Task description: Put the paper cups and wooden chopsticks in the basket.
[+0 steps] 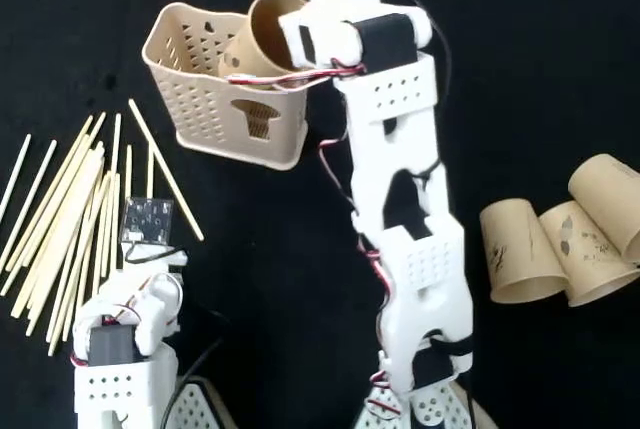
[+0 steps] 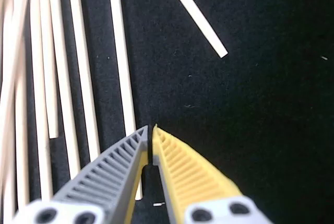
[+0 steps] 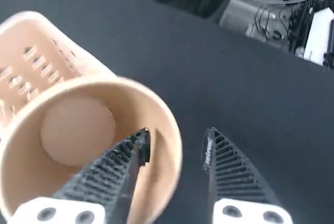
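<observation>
My right claw [image 3: 177, 132] stood apart, one finger inside the paper cup [image 3: 78, 125] that leaned in the basket [image 3: 31, 41]. My left claw [image 2: 152, 128] was pressed together above the counter [image 2: 250, 104], beside loose wooden chopsticks [image 2: 121, 51]. Three more cups [image 1: 520, 249] lay well apart from the basket.

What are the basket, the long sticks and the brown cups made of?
The basket looks like beige plastic: smooth, moulded walls with rows of holes. The chopsticks seem to be pale, bare wood, thin and matte. The cups look like brown paper, dull and thin-walled.
</observation>
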